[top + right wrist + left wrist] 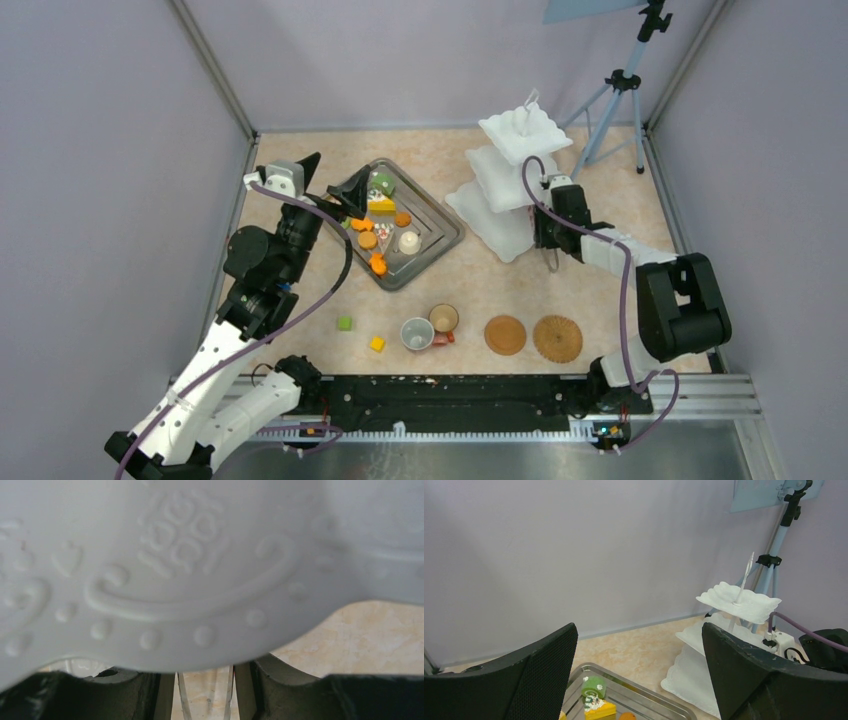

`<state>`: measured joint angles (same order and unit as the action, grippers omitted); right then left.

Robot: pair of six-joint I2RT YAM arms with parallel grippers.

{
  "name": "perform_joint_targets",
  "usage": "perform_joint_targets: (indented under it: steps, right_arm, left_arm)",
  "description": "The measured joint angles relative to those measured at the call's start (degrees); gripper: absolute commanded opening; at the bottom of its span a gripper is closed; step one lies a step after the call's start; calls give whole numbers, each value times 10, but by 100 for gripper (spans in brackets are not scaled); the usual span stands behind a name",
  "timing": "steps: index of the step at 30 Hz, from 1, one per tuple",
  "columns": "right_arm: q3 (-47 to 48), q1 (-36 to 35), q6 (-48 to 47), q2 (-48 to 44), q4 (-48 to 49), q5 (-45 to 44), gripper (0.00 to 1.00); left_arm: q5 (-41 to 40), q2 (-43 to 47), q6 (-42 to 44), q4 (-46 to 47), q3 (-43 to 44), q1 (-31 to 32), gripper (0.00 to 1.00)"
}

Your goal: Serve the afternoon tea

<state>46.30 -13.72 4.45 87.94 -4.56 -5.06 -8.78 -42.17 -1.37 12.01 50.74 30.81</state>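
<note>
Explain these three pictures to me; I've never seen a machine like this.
Two robot arms are bolted at the near edge of a table. The overhead view shows both: left arm, right arm. The other two pictures come from cameras on their wrists. On the table: a steel tray of toy pastries, two cups, two woven mats, two cubes, a white tiered stand. The left jaws hang open, empty, near the tray. The right jaws sit at the stand's bottom tier; whether they grip is unclear.

White embossed stand (497, 182), brown woven mats (505, 335)
</note>
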Motion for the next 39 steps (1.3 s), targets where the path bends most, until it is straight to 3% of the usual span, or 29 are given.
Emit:
perform_joint_targets:
  steps: [8, 21, 34, 39]
  right_arm:
    - [0, 0, 1, 0, 5, 0, 48]
    - [-6, 0, 23, -12, -7, -9, 45]
    - [-74, -11, 161, -209, -171, 0, 47]
    - [-74, -63, 211, -268, -236, 10, 47]
  left_arm:
    - [2, -2, 0, 0, 0, 0, 99]
    - [2, -3, 0, 0, 0, 0, 99]
    - [4, -5, -3, 0, 0, 0, 99]
    - [4, -6, -3, 0, 0, 0, 99]
